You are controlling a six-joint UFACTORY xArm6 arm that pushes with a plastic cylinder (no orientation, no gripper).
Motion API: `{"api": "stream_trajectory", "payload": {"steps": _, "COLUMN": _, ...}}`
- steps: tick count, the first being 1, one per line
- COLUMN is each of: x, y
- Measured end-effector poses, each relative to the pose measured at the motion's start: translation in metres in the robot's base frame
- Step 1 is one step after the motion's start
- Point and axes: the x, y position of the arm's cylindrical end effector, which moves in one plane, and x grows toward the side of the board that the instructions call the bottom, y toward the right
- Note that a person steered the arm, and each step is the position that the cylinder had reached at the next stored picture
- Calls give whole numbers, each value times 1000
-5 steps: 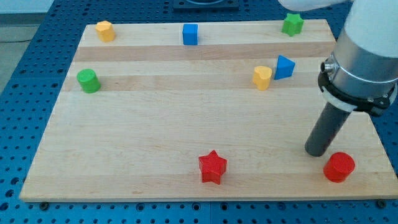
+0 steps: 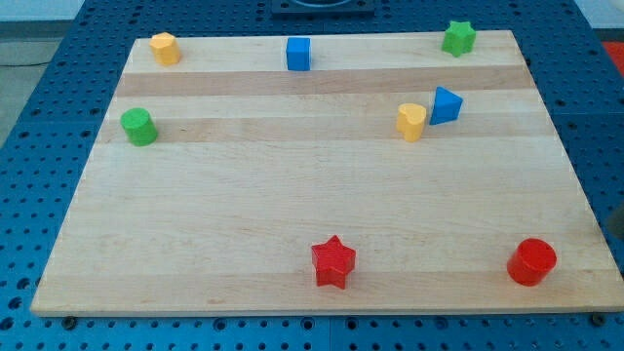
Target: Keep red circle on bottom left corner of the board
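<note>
The red circle (image 2: 531, 261) is seen at the view's bottom right of the table (image 2: 244, 214), well apart from the red star (image 2: 333, 261) at bottom centre. Mid-table are found the green cylinder (image 2: 138, 127), the yellow block (image 2: 411, 122) and the blue triangle (image 2: 446, 105) touching it; farthest lie the yellow hexagon (image 2: 165, 48), blue cube (image 2: 298, 54) and green star (image 2: 458, 38). My tip is partly shown, at the view's right edge.

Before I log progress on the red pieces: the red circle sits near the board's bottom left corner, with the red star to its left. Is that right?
Not quite. The camera view shows the red circle near the board's bottom right corner, not the left. The red star does lie to its left. My tip is partly in view at the right edge.
</note>
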Motion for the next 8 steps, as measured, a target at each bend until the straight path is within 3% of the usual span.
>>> {"api": "stream_trajectory", "payload": {"steps": 1, "x": 51, "y": 7}}
{"api": "stream_trajectory", "payload": {"steps": 4, "x": 53, "y": -4}}
{"api": "stream_trajectory", "payload": {"steps": 7, "x": 51, "y": -73}}
{"api": "stream_trajectory", "payload": {"steps": 8, "x": 29, "y": -86}}
